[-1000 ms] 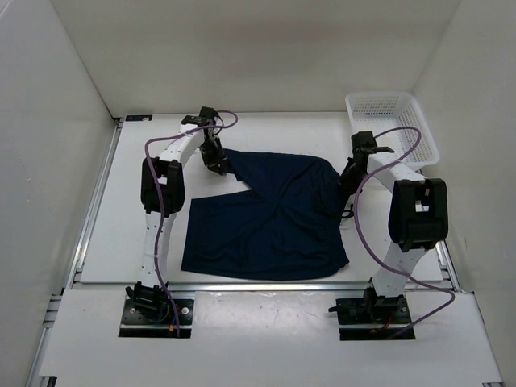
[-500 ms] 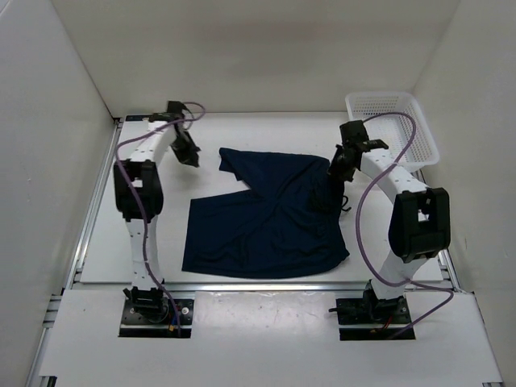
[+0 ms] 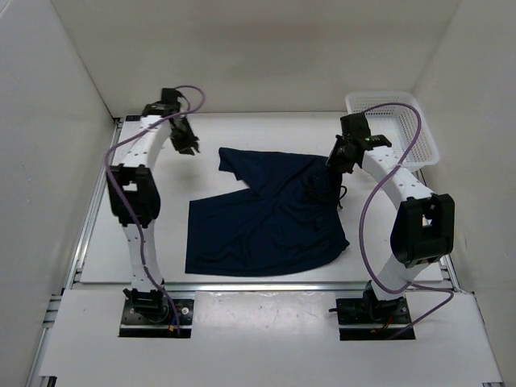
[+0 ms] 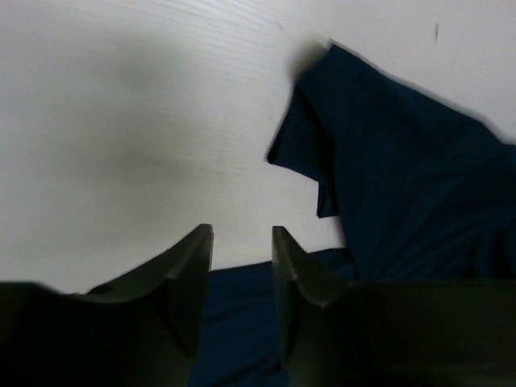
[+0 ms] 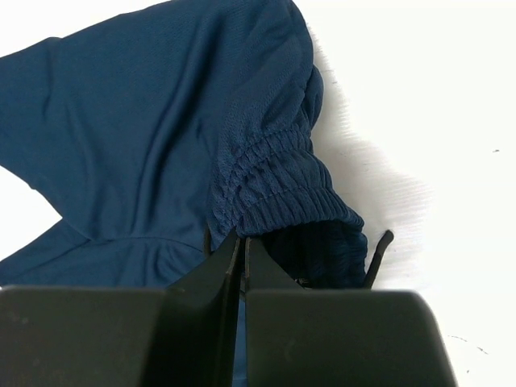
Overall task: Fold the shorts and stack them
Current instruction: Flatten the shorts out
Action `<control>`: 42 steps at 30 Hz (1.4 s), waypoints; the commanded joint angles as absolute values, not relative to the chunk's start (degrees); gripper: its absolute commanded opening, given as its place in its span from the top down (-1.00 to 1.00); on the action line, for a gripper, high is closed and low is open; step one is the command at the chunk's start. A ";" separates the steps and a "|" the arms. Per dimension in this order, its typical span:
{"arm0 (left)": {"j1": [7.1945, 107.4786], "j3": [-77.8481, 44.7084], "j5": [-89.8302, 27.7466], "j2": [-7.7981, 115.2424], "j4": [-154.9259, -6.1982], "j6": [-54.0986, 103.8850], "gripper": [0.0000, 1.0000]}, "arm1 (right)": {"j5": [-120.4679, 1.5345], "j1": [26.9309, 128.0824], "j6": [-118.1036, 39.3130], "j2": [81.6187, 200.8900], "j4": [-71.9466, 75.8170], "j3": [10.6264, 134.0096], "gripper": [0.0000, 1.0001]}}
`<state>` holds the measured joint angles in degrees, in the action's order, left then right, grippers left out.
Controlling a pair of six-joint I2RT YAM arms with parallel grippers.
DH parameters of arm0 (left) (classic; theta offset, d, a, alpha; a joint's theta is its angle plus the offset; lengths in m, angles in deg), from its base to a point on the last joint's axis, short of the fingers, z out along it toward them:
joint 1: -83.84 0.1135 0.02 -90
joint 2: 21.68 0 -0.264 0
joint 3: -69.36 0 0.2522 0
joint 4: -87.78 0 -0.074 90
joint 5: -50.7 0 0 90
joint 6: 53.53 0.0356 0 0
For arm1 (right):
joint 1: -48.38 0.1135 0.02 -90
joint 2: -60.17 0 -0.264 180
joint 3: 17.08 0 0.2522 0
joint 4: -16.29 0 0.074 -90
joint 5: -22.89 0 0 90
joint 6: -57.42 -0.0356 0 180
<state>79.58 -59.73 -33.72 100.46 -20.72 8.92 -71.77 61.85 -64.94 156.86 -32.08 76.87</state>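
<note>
Your right gripper point(image 5: 242, 246) is pinched closed on the gathered waistband of the shorts point(image 3: 266, 222), at the garment's 2 o'clock corner. Your left gripper point(image 4: 242, 234) hangs with jaws apart, holding nothing, above bare table point(image 3: 266, 133). The nearest leg corner sits at its 3 o'clock. The shorts lie spread mid-table, with the basket point(image 3: 395, 109) at their 1 o'clock.

white arms point(image 3: 139, 250), black joints point(image 3: 133, 193), purple cables point(image 3: 364, 211), dark left hand point(image 4: 242, 231).
</note>
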 commanded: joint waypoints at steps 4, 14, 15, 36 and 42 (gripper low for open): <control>71.89 -67.88 -30.16 110.05 -18.52 9.49 -0.35 | -73.44 61.65 -64.57 156.15 -32.45 76.22 1.00; 68.98 -72.55 -34.64 118.23 -17.99 5.28 -0.38 | -72.91 60.60 -63.52 155.62 -32.98 74.64 1.00; 68.98 -72.55 -34.64 118.24 -17.99 4.75 -0.35 | -72.91 60.60 -63.52 155.62 -32.98 74.12 1.00; 76.09 -71.59 -35.26 106.04 -20.01 2.46 0.80 | -72.91 60.07 -62.47 155.10 -34.03 74.11 1.00; 80.94 -69.74 -34.64 99.70 -20.01 5.09 0.80 | -72.91 59.45 -61.94 155.10 -34.03 74.12 1.00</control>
<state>79.08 -70.42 -33.94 106.65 -19.02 3.39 -72.56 59.93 -63.41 156.86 -33.50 72.95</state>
